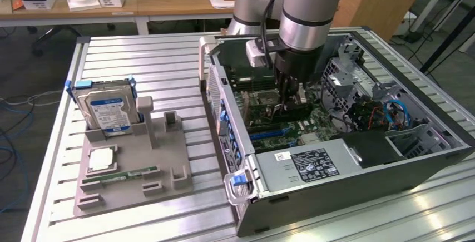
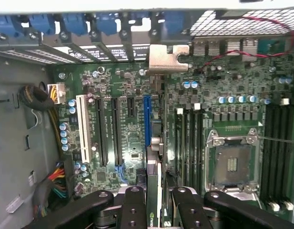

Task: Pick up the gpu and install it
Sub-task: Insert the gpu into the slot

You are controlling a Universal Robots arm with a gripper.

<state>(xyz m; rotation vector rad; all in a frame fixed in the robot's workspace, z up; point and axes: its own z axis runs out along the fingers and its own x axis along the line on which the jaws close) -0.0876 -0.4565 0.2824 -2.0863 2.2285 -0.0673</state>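
One gpu (image 2: 155, 157) stands edge-on between the gripper's (image 2: 155, 202) black fingers (image 2: 134, 205), clamped from both sides, so its green board reads as a thin vertical strip. Its silver metal bracket (image 2: 168, 58) sits at the 12 o'clock end of the card in the wrist view, close to the row of blue slot latches (image 2: 73, 24) along the case's rear wall. The card hangs over the motherboard (image 2: 223, 81), in line with the blue expansion slot (image 2: 147, 119); whether its edge is touching the slot cannot be told. At the card's 9 o'clock lie the black slots and a white slot (image 2: 83, 126), and at its 3 o'clock the empty CPU socket (image 2: 232, 162) with its metal frame.

In the exterior view the arm (image 1: 308, 14) reaches straight down into the open computer case (image 1: 386, 181), the gripper (image 1: 291, 94) low over the board. At the case's 9 o'clock, on the slatted table (image 1: 133, 58), a grey holder (image 1: 159, 158) carries an upright hard drive (image 1: 108, 111), a CPU chip (image 1: 101, 159) and a narrow green memory stick (image 1: 122, 175). The power supply (image 1: 308, 164) with its black label fills the case's near corner.
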